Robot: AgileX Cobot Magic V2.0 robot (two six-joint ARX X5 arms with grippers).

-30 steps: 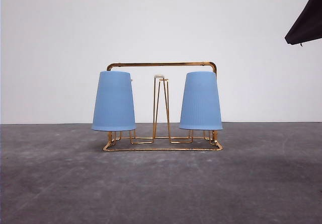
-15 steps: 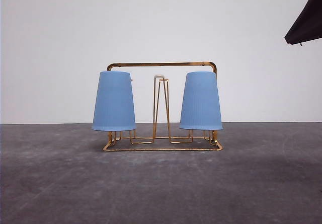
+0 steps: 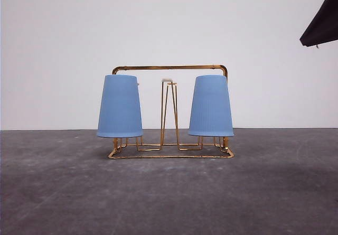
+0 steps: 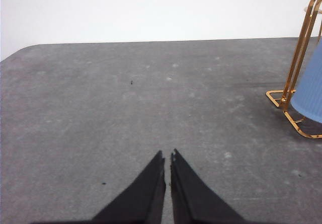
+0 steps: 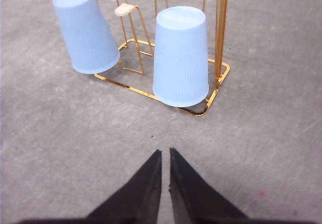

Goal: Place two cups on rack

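Front view gives us the rack [image 3: 170,111] standing upright on the grey tabletop [image 3: 169,193], toward its far edge and about midway between its left and right edges. Both cups are on it, upside down over prongs: the left cup [image 3: 120,106] at the rack's left end and the right cup [image 3: 210,106] at its right end, well apart. Between them we see a bare middle prong [image 3: 167,108] with a white tip, and the arched top bar of the frame runs just above the cup bottoms. Each cup's rim hangs a little above the rack's base wire, not touching the tabletop.

From the left wrist view, our left gripper [image 4: 167,158] has its two dark fingers drawn nearly together with a thin slit between them, holding nothing, over bare tabletop; one end of the rack and part of a cup sit off to the side, well apart from it.

From the right wrist view, our right gripper [image 5: 165,155] is likewise almost closed and empty, near the rack but not touching it.
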